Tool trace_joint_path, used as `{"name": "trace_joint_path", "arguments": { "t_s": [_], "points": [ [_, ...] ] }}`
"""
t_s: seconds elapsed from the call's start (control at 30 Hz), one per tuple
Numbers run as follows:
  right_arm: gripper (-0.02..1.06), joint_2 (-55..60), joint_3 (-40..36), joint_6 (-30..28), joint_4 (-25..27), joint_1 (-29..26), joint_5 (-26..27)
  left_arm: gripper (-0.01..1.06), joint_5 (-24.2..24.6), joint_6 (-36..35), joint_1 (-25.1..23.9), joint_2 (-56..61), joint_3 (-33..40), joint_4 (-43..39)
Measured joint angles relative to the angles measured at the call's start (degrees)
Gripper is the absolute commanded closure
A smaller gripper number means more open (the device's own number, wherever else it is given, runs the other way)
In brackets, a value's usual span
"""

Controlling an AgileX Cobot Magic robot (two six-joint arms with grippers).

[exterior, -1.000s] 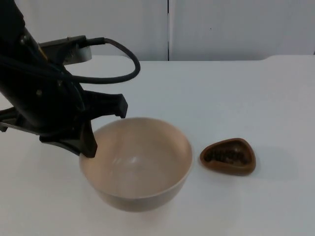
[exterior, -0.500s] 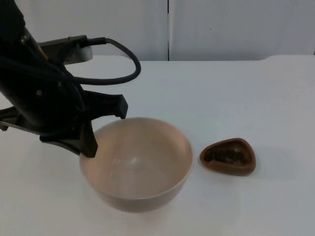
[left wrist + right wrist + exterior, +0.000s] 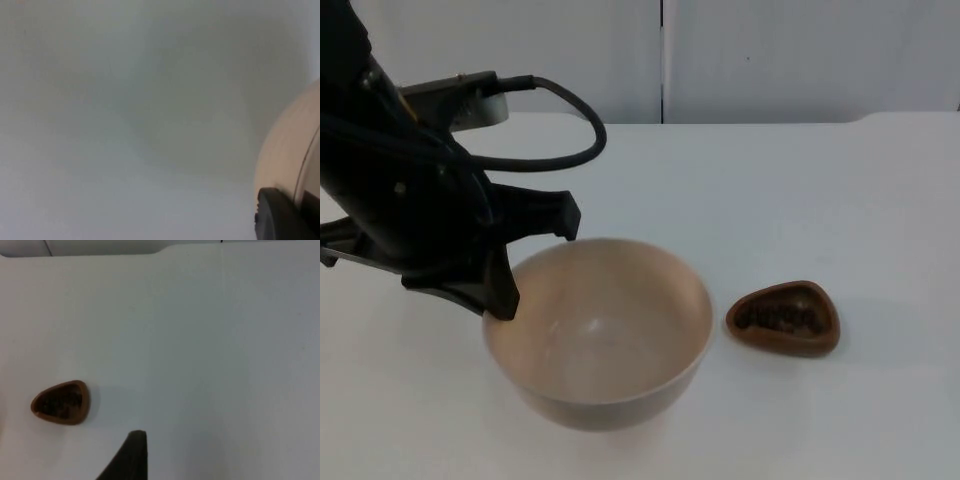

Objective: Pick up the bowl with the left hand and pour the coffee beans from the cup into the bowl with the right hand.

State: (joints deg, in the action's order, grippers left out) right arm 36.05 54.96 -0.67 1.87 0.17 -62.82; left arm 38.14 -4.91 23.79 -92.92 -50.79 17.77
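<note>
A large beige bowl (image 3: 597, 335) is at the table's front left, with nothing inside it. My left gripper (image 3: 505, 298) is shut on the bowl's left rim, one finger inside and one outside. The left wrist view looks along the bowl's outer wall (image 3: 290, 150) past a black fingertip (image 3: 282, 215). A small brown cup (image 3: 783, 318) of rounded-triangle shape, holding dark coffee beans, stands on the table to the right of the bowl, a short gap away. My right gripper (image 3: 131, 457) is moving high above the table, well off from the cup (image 3: 61, 402).
The white table (image 3: 800, 190) ends at a grey partition wall (image 3: 770, 55) behind. The left arm's black body (image 3: 400, 200) stands over the table's left side, beside the bowl.
</note>
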Motion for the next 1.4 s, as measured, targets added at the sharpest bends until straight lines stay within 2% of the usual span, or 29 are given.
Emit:
{"name": "trace_joint_path", "arguments": {
  "t_s": [0.3, 0.47, 0.73, 0.87, 1.1, 1.23, 1.4],
  "points": [
    [0.0, 10.3, 10.2, 0.0, 0.7, 0.0, -1.7, 1.05, -0.1, 0.0, 0.0, 0.0, 0.0, 0.0],
    [0.02, 18.8, 15.8, 0.0, 2.8, 0.0, -5.6, 1.05, -0.3, 0.0, 0.0, 0.0, 0.0, 0.0],
    [0.05, 27.8, 17.8, -0.3, 4.1, 0.2, -6.8, 1.05, -0.3, 0.0, 0.0, 0.0, 0.0, 0.0],
    [0.05, 31.5, 18.7, -0.4, 4.1, 3.0, -6.9, 1.05, -0.3, 0.0, 0.0, 0.0, 0.0, 0.0],
    [0.05, 38.7, 21.6, 1.3, 3.7, 11.7, -7.1, 1.05, -0.3, 0.0, 0.0, 0.0, 0.0, 0.0],
    [0.05, 43.8, 24.2, 5.3, -0.9, 18.2, -7.1, 1.05, -0.3, 0.0, 0.0, 0.0, 0.0, 0.0],
    [0.05, 49.2, 27.0, 7.8, -2.7, 23.6, -7.1, 1.05, -0.3, 0.0, 0.0, 0.0, 0.0, 0.0]
  ]
}}
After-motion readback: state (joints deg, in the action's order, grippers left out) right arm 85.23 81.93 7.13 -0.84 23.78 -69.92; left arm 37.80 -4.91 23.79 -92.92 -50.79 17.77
